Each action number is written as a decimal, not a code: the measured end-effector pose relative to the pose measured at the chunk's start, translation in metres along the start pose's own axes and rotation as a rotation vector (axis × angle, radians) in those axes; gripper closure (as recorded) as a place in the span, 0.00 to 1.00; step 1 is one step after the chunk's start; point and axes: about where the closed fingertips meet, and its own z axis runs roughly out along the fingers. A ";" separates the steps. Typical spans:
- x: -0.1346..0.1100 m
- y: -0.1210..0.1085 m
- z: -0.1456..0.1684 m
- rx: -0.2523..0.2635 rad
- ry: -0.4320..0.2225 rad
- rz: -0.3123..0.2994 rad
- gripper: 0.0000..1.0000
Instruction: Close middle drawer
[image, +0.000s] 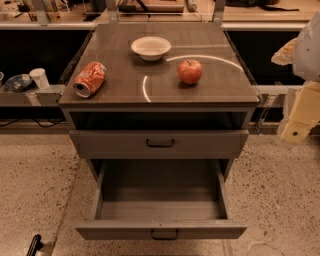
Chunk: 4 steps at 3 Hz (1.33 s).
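The middle drawer (160, 202) is pulled far out toward me, an empty grey-brown box. Its flat front (161, 230) with a small dark handle (165, 234) lies near the bottom edge of the camera view. Above it, the uppermost drawer front (159, 143) with its handle stands slightly out from the cabinet, with a dark gap under the cabinet top. The lowest drawer is hidden beneath the open one. My gripper (299, 120), a cream-coloured part at the right edge, hangs beside the cabinet's right side, higher than the uppermost drawer and apart from both drawers.
On the cabinet top (125, 90) lie a tipped orange soda can (90, 78), a white bowl (151, 48) and a red apple (190, 71). A shelf at the left holds a white cup (39, 78). Speckled floor (35, 180) surrounds the cabinet. A dark object (34, 245) sits bottom left.
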 end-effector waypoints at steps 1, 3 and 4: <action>0.000 0.000 0.000 0.002 -0.001 0.000 0.00; 0.002 0.032 0.069 -0.031 -0.205 -0.018 0.00; 0.007 0.065 0.152 -0.093 -0.305 0.007 0.00</action>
